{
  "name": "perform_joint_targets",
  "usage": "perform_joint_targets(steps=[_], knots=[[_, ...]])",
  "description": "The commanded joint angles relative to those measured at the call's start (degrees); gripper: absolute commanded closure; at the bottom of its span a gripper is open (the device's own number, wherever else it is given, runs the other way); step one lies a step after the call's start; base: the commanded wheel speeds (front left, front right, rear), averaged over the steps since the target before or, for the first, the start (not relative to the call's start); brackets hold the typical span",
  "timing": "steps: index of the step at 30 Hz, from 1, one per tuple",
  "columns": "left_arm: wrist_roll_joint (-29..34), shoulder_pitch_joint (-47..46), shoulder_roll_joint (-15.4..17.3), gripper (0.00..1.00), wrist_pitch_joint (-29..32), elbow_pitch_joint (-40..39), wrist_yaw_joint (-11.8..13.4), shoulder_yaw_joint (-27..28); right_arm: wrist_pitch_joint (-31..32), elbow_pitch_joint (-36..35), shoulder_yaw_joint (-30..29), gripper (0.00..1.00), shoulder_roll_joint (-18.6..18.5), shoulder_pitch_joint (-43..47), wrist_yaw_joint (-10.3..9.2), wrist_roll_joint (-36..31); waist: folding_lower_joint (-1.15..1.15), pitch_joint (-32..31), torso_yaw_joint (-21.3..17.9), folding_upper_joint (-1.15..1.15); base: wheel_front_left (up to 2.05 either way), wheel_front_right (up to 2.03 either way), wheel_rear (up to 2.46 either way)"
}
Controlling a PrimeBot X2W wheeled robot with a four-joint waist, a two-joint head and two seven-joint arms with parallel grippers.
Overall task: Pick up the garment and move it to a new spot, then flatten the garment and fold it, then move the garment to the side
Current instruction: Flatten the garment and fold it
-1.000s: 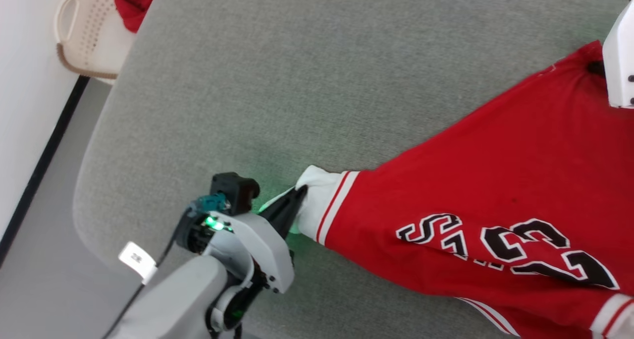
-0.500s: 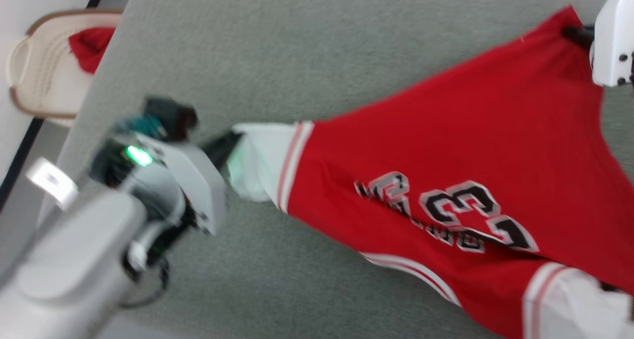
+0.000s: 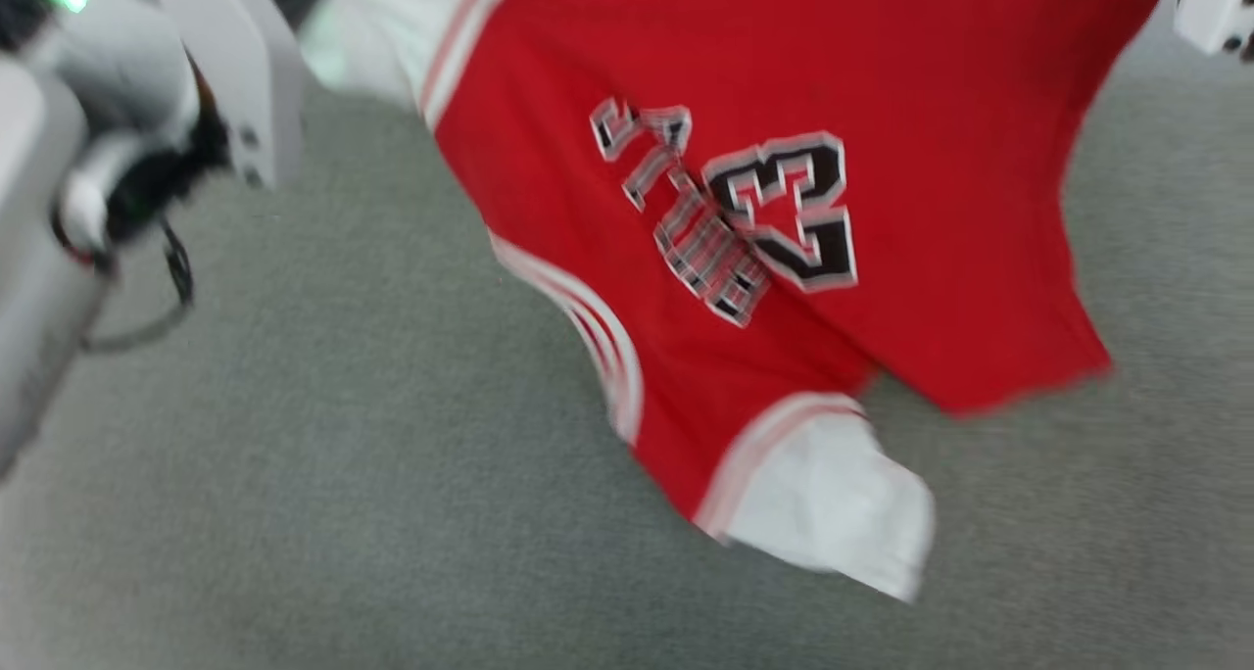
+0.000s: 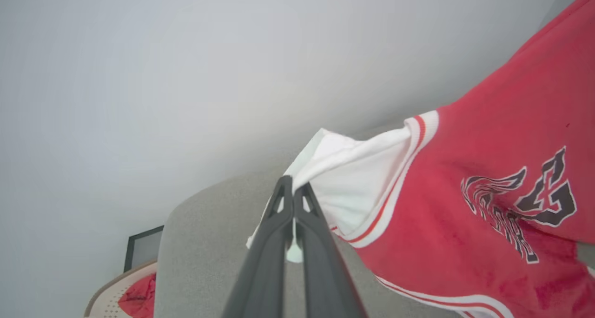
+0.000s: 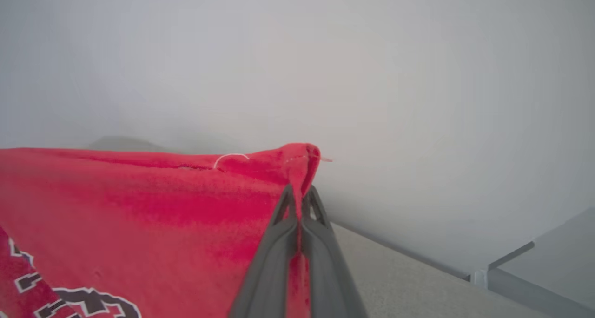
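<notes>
The garment (image 3: 921,210), a red jersey with white sleeves, striped trim and black lettering, hangs stretched between both grippers above the grey surface (image 3: 343,474). Its lower white sleeve (image 3: 833,499) droops down toward the surface. My left gripper (image 4: 293,190) is shut on the other white sleeve (image 4: 353,178); in the head view its pale wrist (image 3: 147,92) sits at the upper left. My right gripper (image 5: 297,197) is shut on a red corner of the garment (image 5: 139,215), with its white housing (image 3: 1215,4) at the head view's top right.
A cream perforated basket (image 4: 109,294) holding a plain red cloth scrap (image 4: 137,299) stands beyond the grey surface's rounded edge. A pale wall rises behind the surface. A lower grey ledge (image 5: 544,262) lies off to the right wrist view's right.
Both grippers have lifted the garment off the grey surface, and it now hangs between them. The head camera has shifted, so the basket has left the head view.
</notes>
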Motion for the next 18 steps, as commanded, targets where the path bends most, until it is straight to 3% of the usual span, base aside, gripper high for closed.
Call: perform_joint_targets(steps=[1,11,18], knots=[[1.1,-3.1,-0.3,1.00,0.5,2.4,-0.5,0.0,-2.4,1.3,-1.1,1.00,0.7,-1.3,-0.08,-1.1,0.00,-3.2,-3.3,0.00,0.00,0.00,0.00],[6.4,-17.5,-5.0,1.00,-1.5,17.3,-3.6,-1.3,-17.7,9.9,-5.9,1.00,6.3,-7.7,-0.08,-8.6,0.00,-6.2,-7.0,0.00,0.00,0.00,0.00],[10.1,-25.0,-8.5,1.00,-7.8,25.8,-4.1,-1.8,-24.8,15.4,-8.1,1.00,9.1,-11.7,-0.08,-11.6,0.00,-6.9,-8.5,0.00,0.00,0.00,0.00]])
